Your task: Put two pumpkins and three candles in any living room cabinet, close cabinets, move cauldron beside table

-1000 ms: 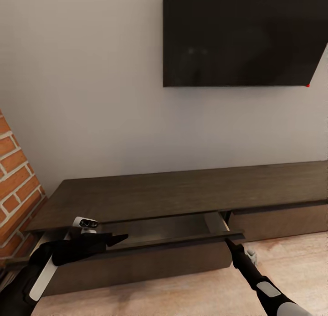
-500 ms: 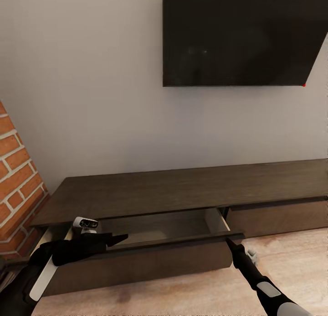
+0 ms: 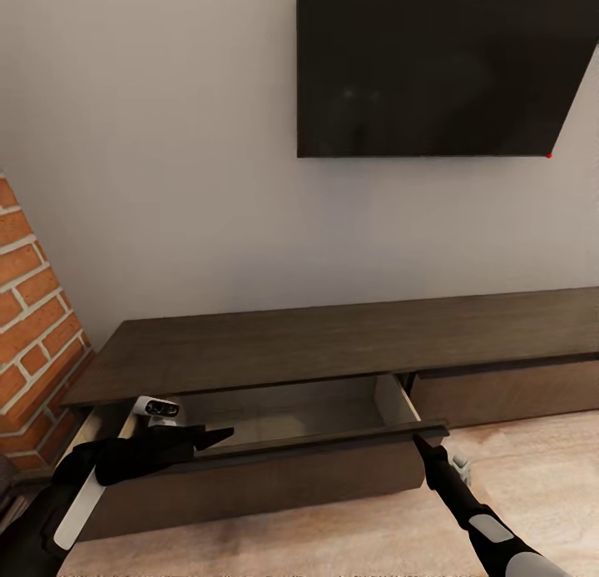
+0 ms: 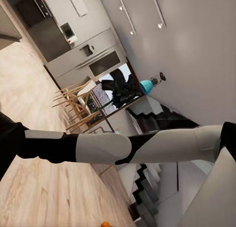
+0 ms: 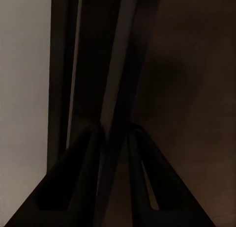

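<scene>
Right claw (image 5: 116,138) astride the cabinet's (image 5: 191,65) drawer edge (image 5: 123,55)

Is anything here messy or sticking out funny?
Only the cabinet's left drawer sticks out, pulled open, while the right drawer sits flush. The right gripper is at its front edge. Nothing looks spilled or broken.

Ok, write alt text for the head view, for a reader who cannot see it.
A long dark-brown cabinet stands against a pale wall, its left drawer pulled partly open. The right gripper, jaws closed on the drawer front's top edge, grips it, and the left gripper is held in the air in front of the drawer. A dark screen hangs above.
</scene>
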